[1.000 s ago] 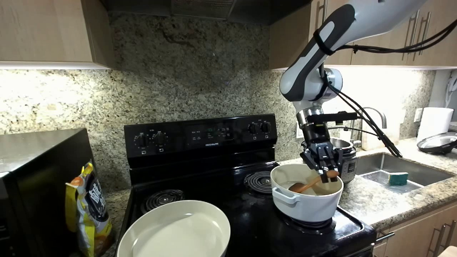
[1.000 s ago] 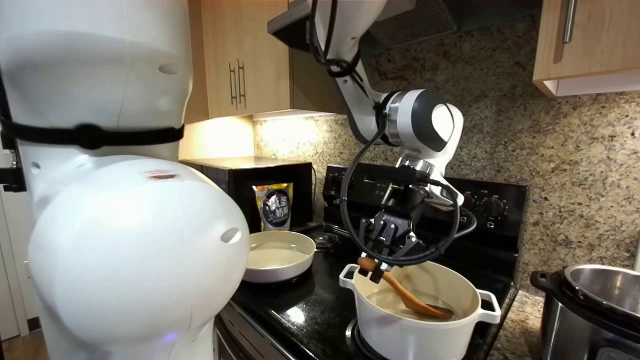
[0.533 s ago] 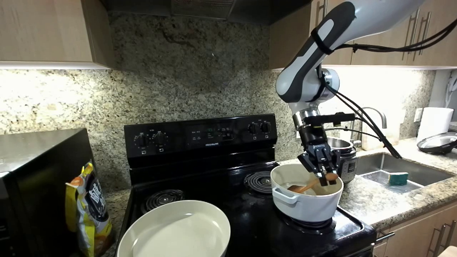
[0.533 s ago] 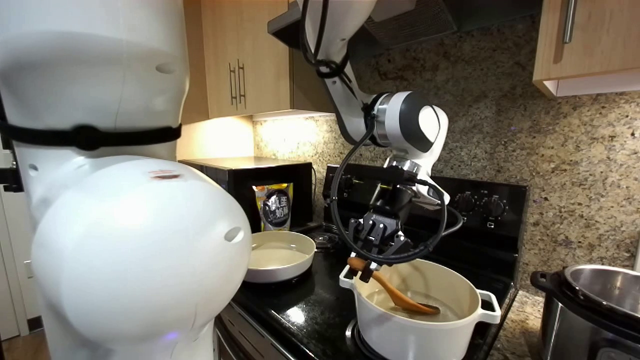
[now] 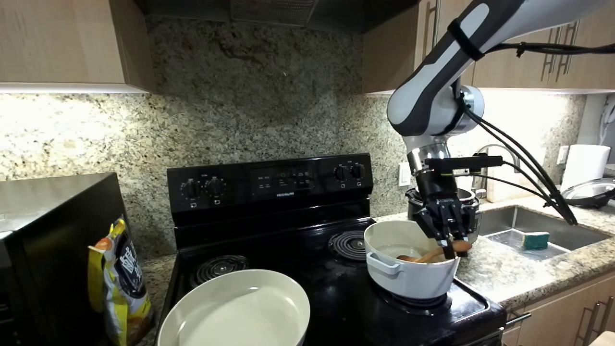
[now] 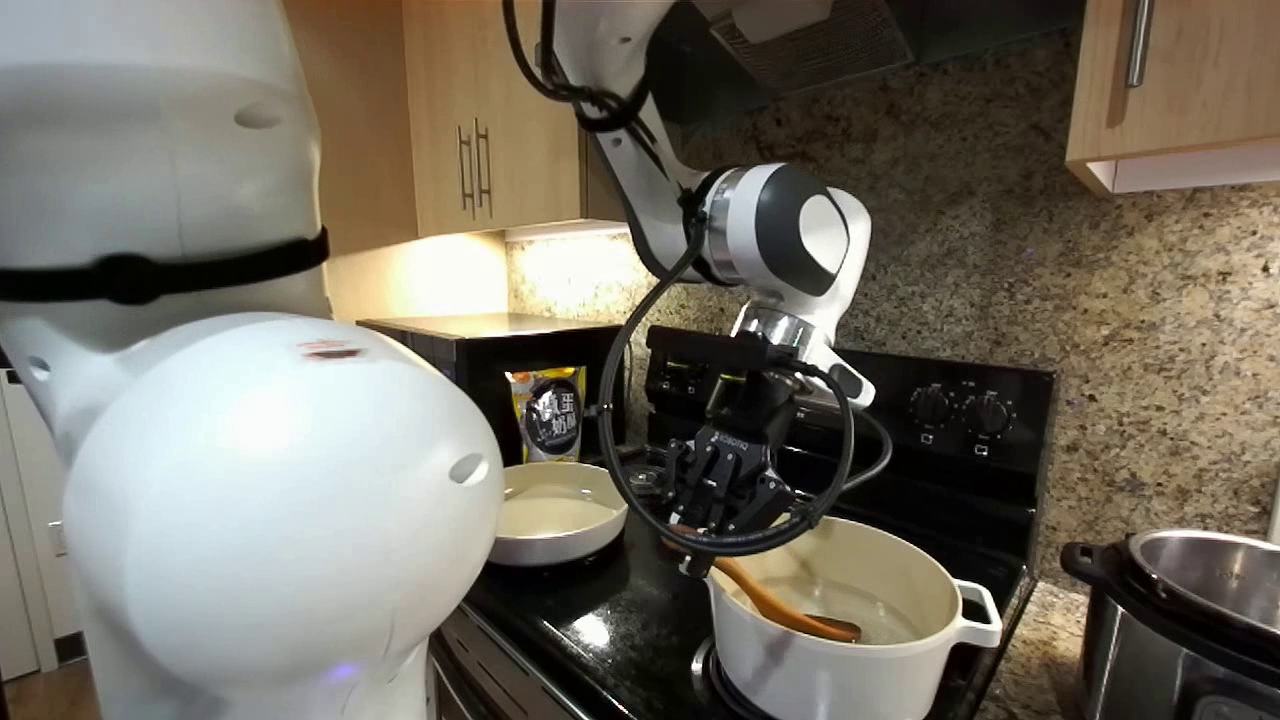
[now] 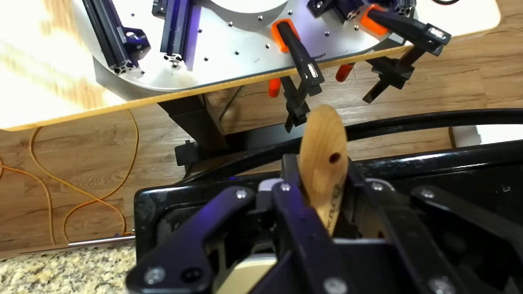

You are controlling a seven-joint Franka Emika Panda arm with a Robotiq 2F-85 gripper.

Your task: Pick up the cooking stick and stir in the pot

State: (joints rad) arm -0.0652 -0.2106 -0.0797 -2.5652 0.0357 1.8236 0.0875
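The cooking stick, an orange-brown wooden spoon (image 5: pixel 433 253), slants down into the wide white pot (image 6: pixel 838 672); its bowl end lies low inside, near the floor of the pot. Whether it touches the floor I cannot tell. My gripper (image 5: pixel 456 249) is shut on the upper handle, at the rim on the side away from the bowl end. In the wrist view the spoon's rounded handle end (image 7: pixel 322 143), with a small hole, sticks out past the black fingers, which press it from both sides. Cable and gripper hide part of the handle and one pot handle in an exterior view.
A shallow white pan (image 5: pixel 240 312) stands on the stove (image 5: pixel 331 298) beside the pot. A steel cooker (image 6: pixel 1180 625) and a sink (image 5: pixel 543 226) lie on the far side. The wrist view shows a table edge (image 7: pixel 245 79) with clamps. A cable loops around the gripper.
After a slight shift leftward in both exterior views, the gripper has swung outward over the pot's rim and lower. The spoon went with it, its bowl end sliding across the pot's inside.
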